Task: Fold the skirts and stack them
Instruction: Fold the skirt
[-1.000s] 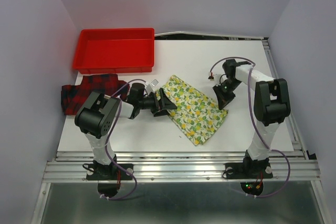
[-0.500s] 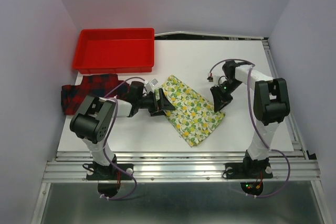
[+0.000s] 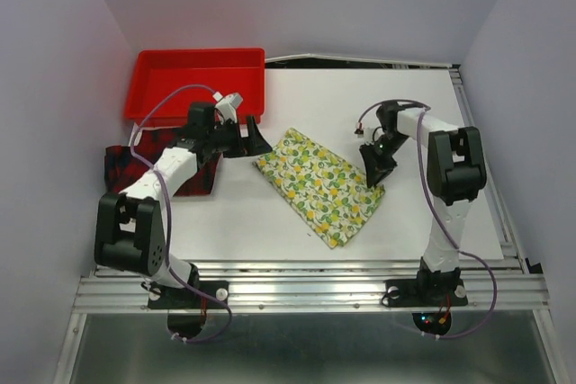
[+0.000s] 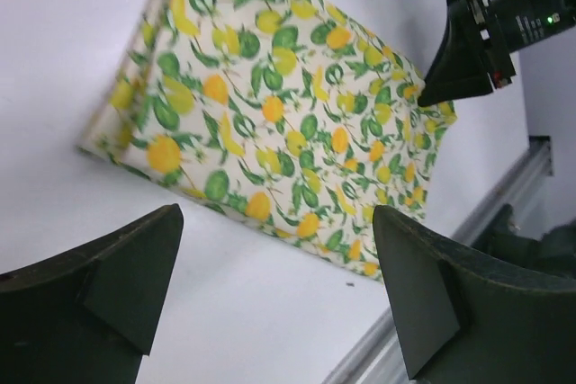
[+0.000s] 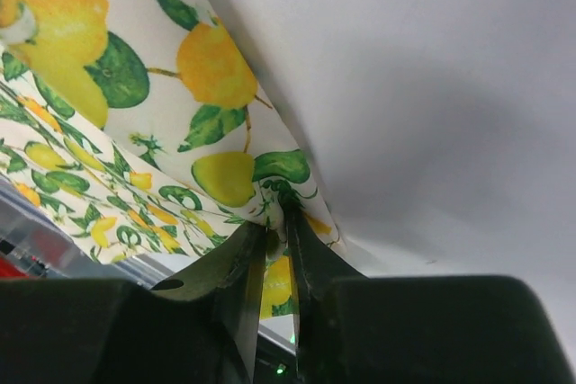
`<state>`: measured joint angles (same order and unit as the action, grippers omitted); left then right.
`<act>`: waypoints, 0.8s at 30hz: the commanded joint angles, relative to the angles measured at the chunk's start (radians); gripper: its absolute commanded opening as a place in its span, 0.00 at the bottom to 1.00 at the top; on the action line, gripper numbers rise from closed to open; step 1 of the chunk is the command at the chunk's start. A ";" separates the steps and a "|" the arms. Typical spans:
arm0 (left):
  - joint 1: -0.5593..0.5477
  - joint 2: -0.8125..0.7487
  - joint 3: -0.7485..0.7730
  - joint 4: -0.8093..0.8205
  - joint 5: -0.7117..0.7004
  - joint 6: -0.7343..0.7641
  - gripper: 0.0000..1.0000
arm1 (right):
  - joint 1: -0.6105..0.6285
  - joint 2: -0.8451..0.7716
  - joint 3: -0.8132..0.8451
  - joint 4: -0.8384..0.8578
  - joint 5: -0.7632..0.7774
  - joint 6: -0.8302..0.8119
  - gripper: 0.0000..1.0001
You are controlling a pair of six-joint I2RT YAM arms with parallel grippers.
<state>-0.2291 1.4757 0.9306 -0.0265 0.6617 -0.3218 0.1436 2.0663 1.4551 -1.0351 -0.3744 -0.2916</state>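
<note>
Right pincer (image 5: 274, 231) clamped on the lemon skirt's (image 3: 319, 186) right corner, arm reaching down to it. Left pincer (image 3: 256, 139) spread wide, empty, just off the skirt's left end. Lemon skirt flat mid-table (image 3: 423, 231), edges apart from everything but the right pincer; plaid skirt (image 3: 121, 164) at left edge under left arm.

- white worktop (image 3: 315, 96);
- red plastic tray (image 3: 198, 117) at its far left corner;
- red-and-black plaid skirt (image 3: 121, 168) rumpled at the left edge, just before the tray;
- lemon-print skirt (image 3: 319, 184) folded flat, slantwise, near the middle
</note>
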 commanded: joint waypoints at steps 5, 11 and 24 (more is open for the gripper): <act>0.004 0.138 0.253 -0.133 -0.247 0.368 0.86 | 0.007 0.270 0.508 0.104 0.131 0.023 0.37; 0.004 0.265 0.257 -0.136 -0.182 0.330 0.77 | 0.031 0.265 0.801 0.004 0.120 0.068 0.78; -0.108 0.215 -0.053 0.225 0.087 0.032 0.75 | -0.018 -0.277 -0.013 0.027 0.005 0.049 0.78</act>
<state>-0.2813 1.7615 0.9356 0.0372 0.6567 -0.1936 0.1616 1.8362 1.5707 -1.0027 -0.3012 -0.2661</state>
